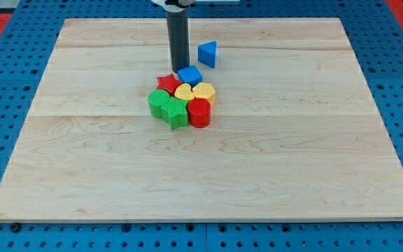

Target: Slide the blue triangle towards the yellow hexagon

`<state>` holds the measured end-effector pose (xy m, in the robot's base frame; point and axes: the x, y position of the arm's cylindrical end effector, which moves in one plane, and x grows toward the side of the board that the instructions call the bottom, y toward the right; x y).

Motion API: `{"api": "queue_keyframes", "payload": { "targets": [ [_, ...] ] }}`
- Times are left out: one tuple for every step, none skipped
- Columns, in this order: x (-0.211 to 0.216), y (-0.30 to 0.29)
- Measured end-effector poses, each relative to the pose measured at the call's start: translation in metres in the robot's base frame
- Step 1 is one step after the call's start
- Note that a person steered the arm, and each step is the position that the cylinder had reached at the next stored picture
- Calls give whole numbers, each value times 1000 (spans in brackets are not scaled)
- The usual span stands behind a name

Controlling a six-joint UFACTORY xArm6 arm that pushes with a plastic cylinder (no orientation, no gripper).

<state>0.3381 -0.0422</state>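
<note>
The blue triangle stands alone near the view's top centre of the wooden board. The yellow hexagon is below it, at the right side of a tight cluster of blocks. My tip is to the left of and slightly below the blue triangle, apart from it, and just above the cluster's blue cube. The dark rod rises straight up from the tip to the view's top edge.
The cluster also holds a red star, a yellow heart, a green round block, a green star and a red cylinder. The wooden board lies on a blue pegboard.
</note>
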Motion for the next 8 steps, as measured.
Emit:
{"api": "queue_keyframes", "payload": {
  "targets": [
    [-28, -20],
    [-55, -24],
    [-62, 5],
    [-62, 21],
    [-53, 45],
    [-35, 63],
    [-17, 79],
    [-15, 80]
  ]
}}
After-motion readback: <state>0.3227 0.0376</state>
